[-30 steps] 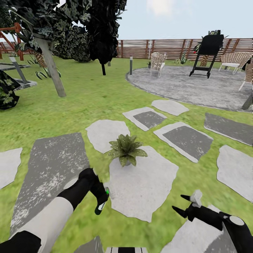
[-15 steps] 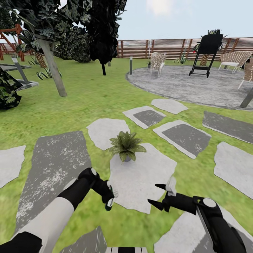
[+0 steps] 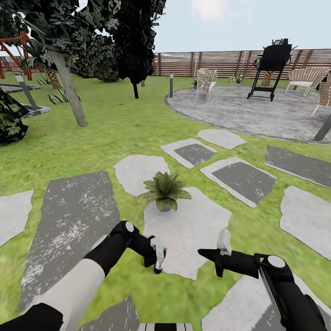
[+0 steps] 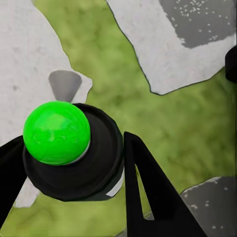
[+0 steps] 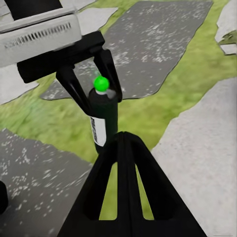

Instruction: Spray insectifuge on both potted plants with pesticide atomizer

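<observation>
One potted plant, a low rosette of green leaves in a tiny grey pot, stands on a pale stepping stone in the garden lawn. My left gripper is shut on the pesticide atomizer just in front of that stone's near edge, well short of the plant. The right wrist view shows the atomizer upright, dark with a white label and a green tip, between the left gripper's fingers. Its green tip looks large in the left wrist view. My right gripper is shut and empty, pointing at the atomizer from the right.
Grey and white stepping stones spread across the grass. A round paved patio with wicker chairs and a black stand lies far right before the slatted fence. A leaning tree trunk stands far left.
My left gripper carried the atomizer rightward toward the stone's near edge. My right gripper swung left toward it and its fingers closed. The view shifted slightly at first.
</observation>
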`<state>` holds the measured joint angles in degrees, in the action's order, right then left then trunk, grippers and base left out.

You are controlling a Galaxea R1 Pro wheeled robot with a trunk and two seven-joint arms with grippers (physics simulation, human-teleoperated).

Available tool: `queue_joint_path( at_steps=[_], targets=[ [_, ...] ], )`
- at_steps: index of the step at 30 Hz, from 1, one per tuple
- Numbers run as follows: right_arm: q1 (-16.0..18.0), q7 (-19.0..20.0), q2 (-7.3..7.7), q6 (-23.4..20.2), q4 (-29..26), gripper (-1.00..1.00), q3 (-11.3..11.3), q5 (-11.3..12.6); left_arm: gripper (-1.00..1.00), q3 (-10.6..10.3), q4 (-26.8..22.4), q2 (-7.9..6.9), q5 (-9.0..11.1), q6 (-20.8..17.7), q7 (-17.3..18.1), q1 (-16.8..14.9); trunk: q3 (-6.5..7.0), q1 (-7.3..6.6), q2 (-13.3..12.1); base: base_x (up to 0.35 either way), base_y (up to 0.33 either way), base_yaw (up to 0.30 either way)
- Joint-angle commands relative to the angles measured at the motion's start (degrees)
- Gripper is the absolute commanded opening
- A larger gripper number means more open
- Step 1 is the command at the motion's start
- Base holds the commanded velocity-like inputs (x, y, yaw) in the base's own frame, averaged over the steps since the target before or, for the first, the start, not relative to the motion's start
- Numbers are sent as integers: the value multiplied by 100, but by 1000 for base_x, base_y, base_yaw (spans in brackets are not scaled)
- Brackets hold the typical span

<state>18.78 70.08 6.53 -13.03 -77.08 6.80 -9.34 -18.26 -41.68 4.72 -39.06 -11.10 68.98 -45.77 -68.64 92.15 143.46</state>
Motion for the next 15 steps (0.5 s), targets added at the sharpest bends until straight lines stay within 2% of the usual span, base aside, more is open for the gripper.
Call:
queue_joint_path(
  at_steps=[1, 3, 7, 15],
  targets=[
    [3, 31, 2, -60, 5, -100, 9, -21, -100, -8, -8, 52, -19, -49, 26, -2, -5, -1, 2, 0, 0, 0],
    [3, 27, 5, -60, 15, -100, 6, -33, -100, -36, -7, 136, -22, -43, 59, -2, -5, -1, 2, 0, 0, 0],
    [3, 23, 8, -60, 87, -100, 14, -41, -100, -328, -9, 256, -17, -48, 88, -2, -5, -1, 2, 0, 0, 0],
    [3, 23, 6, -60, 97, -100, 14, -42, -100, -386, -13, 468, -17, -44, 89, -2, -5, -1, 2, 0, 0, 0]
  ],
)
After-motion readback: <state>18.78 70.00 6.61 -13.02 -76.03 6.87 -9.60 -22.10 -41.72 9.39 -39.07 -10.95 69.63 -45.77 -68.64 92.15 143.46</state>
